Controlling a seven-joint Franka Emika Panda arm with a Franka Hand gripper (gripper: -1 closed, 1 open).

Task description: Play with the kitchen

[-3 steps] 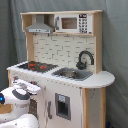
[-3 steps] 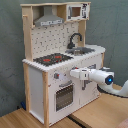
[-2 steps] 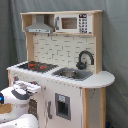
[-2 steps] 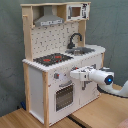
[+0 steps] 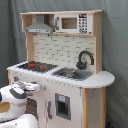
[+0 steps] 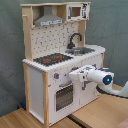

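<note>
We see the kitchen (image 6: 60, 60) standing on a wooden floor (image 6: 30, 119) in front of a grey curtain (image 5: 115, 45). In the second exterior view, our tool (image 6: 75, 75) is at the front of the kitchen, just under the stovetop (image 6: 52, 58) and right by the knobs (image 6: 56, 76), above the oven door (image 6: 64, 95). The tool is clenched, but we cannot tell if it touches a knob.

What could go wrong? If we push too hard, we think the whole kitchen could slide or tip back, because it looks light. If we aim a little off, the tool could slip past a knob and bump the white front panel. If we go too low, we could knock the oven door handle. The faucet (image 5: 85, 57) and sink (image 5: 72, 73) are well apart from the tool, so they look safe.
</note>
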